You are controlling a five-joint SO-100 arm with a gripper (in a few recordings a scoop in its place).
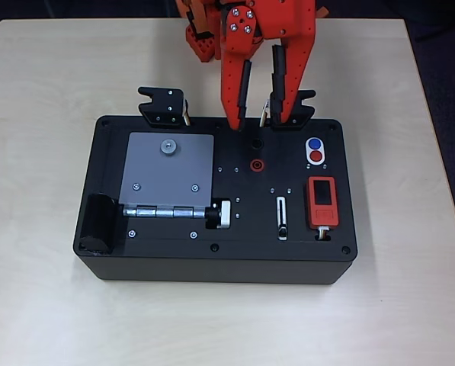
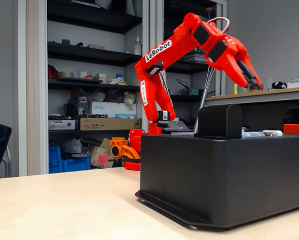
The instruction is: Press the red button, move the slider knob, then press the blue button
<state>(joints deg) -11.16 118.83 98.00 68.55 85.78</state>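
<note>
Hand: the orange hand points down over the back edge of the black box; its two fingers stand apart with a clear gap between them and hold nothing; in the fixed view the hand hangs in the air above the box, tilted down to the right
Red button: the red button is a small round disc on the right part of the box top; it sits in a white oval plate; it is in front of the hand and a bit to the right of it in the overhead view, not touched
Blue button: the blue button is in the same plate, just behind the red one, nearer to the right finger in the overhead view; not touched
Slider knob: the slider knob is a tiny black nub near the front end of a thin white slot; the slot is left of a red box with a black screen
Other things on the box: a grey plate with a metal hinge on the left; a round red socket in the middle
Table: the box stands on a pale wooden table
</note>
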